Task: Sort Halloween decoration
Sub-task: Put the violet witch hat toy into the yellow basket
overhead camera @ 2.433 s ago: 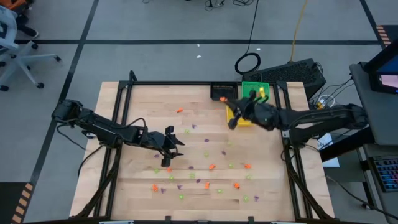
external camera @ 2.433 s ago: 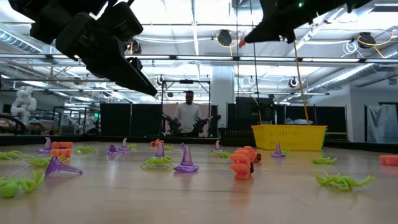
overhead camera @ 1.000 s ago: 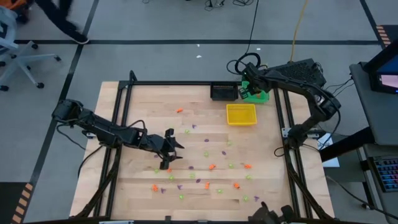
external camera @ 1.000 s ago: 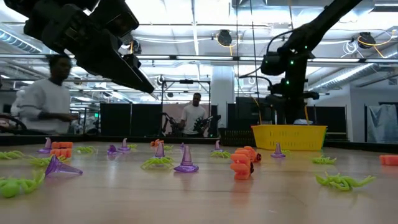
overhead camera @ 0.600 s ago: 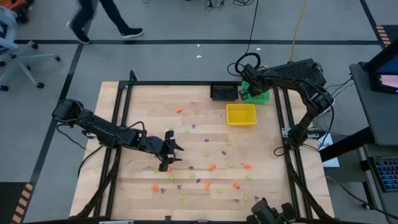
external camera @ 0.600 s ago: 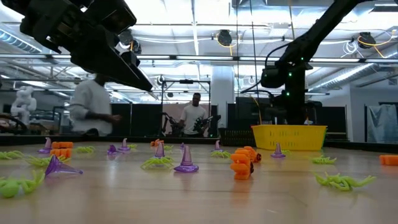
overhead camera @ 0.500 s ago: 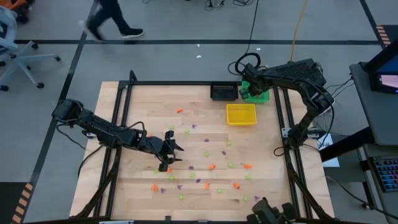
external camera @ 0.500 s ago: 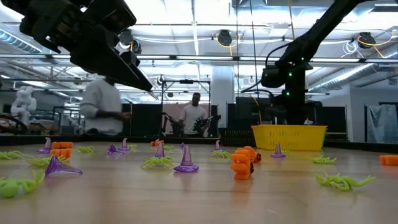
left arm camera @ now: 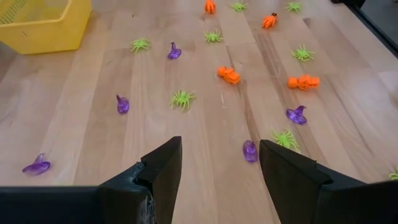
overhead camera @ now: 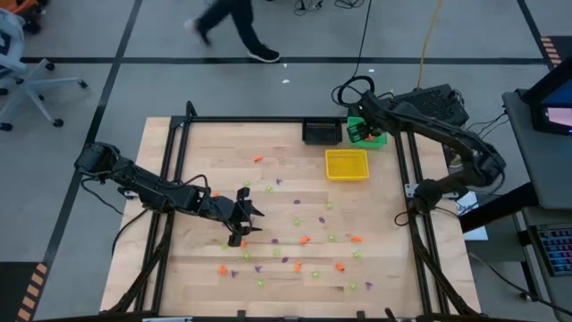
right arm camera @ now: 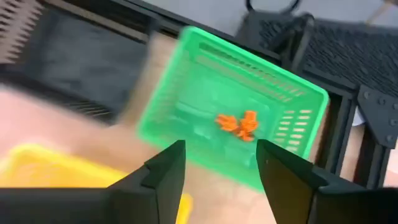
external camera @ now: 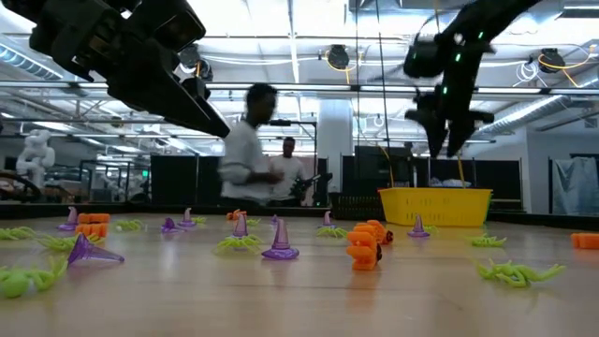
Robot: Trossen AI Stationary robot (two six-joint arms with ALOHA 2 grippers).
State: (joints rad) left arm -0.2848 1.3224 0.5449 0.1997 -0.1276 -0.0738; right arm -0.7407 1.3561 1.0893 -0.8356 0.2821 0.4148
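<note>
Right gripper (right arm camera: 217, 163), fingers spread and empty, hangs over green bin (right arm camera: 186, 118) holding orange trinkets (right arm camera: 237, 123); left gripper (left arm camera: 219, 163) open above table (left arm camera: 93, 124).

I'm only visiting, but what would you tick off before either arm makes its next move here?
1. Right gripper empty, fingers apart above the green bin: ok.
2. Orange trinket lying inside the green bin: ok.
3. Left gripper open and empty above the table: ok.
4. Purple trinket nearest the left gripper not crowded by others: not ok, a green spider lies right beside it.
5. Table cleared of trinkets: not ok, many remain.
</note>
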